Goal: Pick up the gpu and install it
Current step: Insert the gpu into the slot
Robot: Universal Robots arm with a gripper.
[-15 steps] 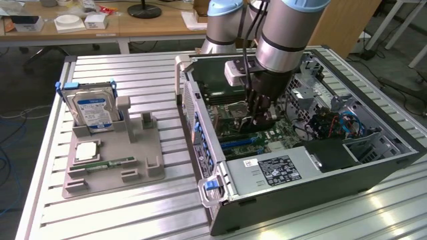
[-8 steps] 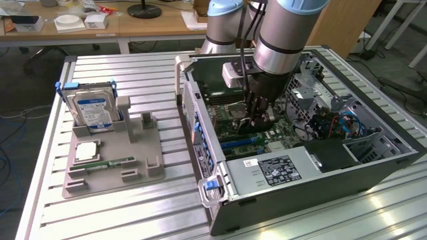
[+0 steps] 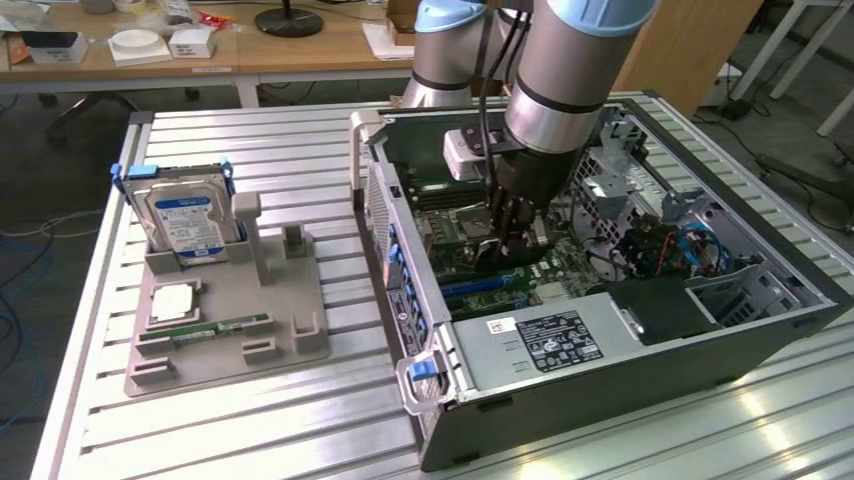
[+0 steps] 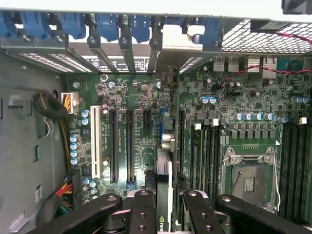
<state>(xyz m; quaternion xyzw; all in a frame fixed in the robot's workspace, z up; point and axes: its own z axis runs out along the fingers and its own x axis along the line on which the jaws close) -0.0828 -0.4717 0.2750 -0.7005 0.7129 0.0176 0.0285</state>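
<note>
Gripper (image 4: pixel 163 214): black fingers (image 4: pixel 141 214) closed on the gpu (image 4: pixel 165 195), a thin card held edge-on between them, its far end lowered among the expansion slots (image 4: pixel 122 146) of the green motherboard (image 4: pixel 141 112) and reaching toward the metal bracket (image 4: pixel 178 44) at the rear slot openings. Setting, exterior view: the arm (image 3: pixel 561 80) reaches down into the open computer case (image 3: pixel 601 330), the gripper (image 3: pixel 511 238) low over the board. Well apart, toward the exterior view's left, a grey holder tray (image 3: pixel 267 330) on the slatted table (image 3: pixel 267 150) carries an upright hard drive (image 3: pixel 187 225) and a flat green memory stick (image 3: pixel 220 327).
</note>
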